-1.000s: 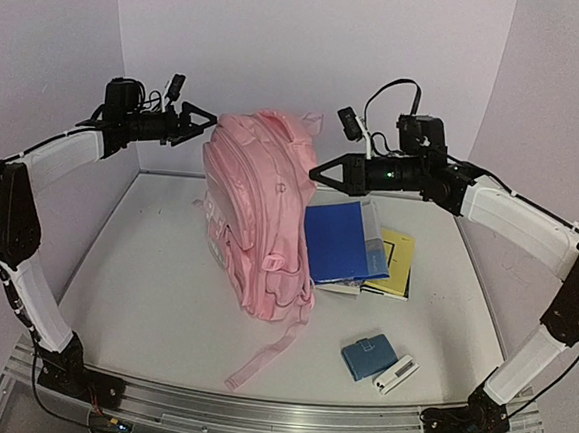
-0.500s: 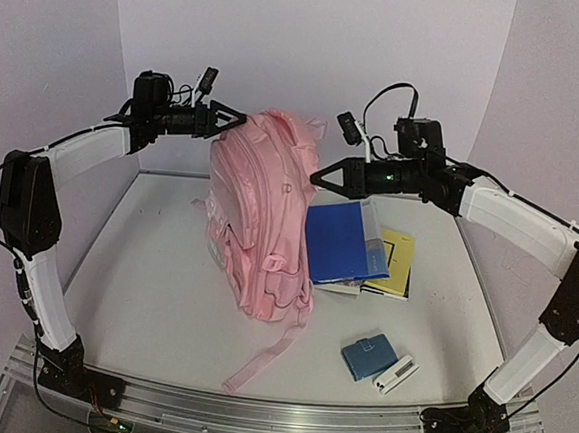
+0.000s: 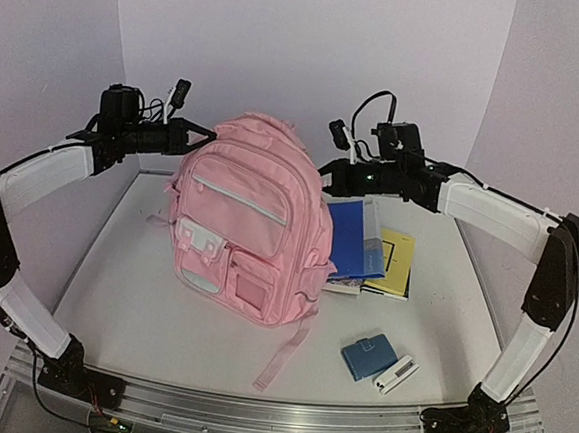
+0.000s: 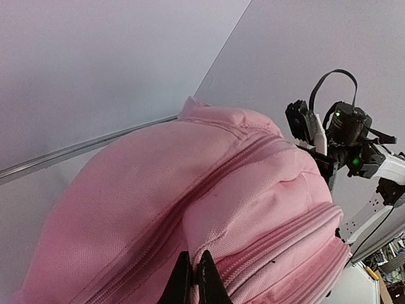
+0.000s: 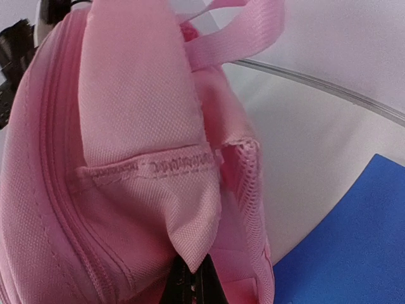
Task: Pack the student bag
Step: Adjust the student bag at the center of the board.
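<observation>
The student bag (image 3: pixel 244 223), a large light-pink backpack, stands upright mid-table with its front pockets facing the camera. My left gripper (image 3: pixel 208 130) is shut on a fold of the bag's fabric at its upper left corner; the left wrist view shows the pinch (image 4: pixel 193 278) beside the zipper seam on the pink cloth (image 4: pixel 190 190). At the upper right side, my right gripper (image 3: pixel 325 171) is shut on the bag's side fabric. In the right wrist view a pink corner (image 5: pixel 190 240) sits between its black fingers (image 5: pixel 180 285).
A blue book (image 3: pixel 353 237) and a yellow booklet (image 3: pixel 396 260) lie right of the bag, partly behind it. A blue wallet (image 3: pixel 365 358) and a small white device (image 3: pixel 395 373) lie near the front right. One pink strap (image 3: pixel 284 352) trails toward the front edge.
The left gripper, already shut at the bag's top, moved left with it. The bag turned from side-on to face the camera, held between both grippers. The right gripper shifted slightly left.
</observation>
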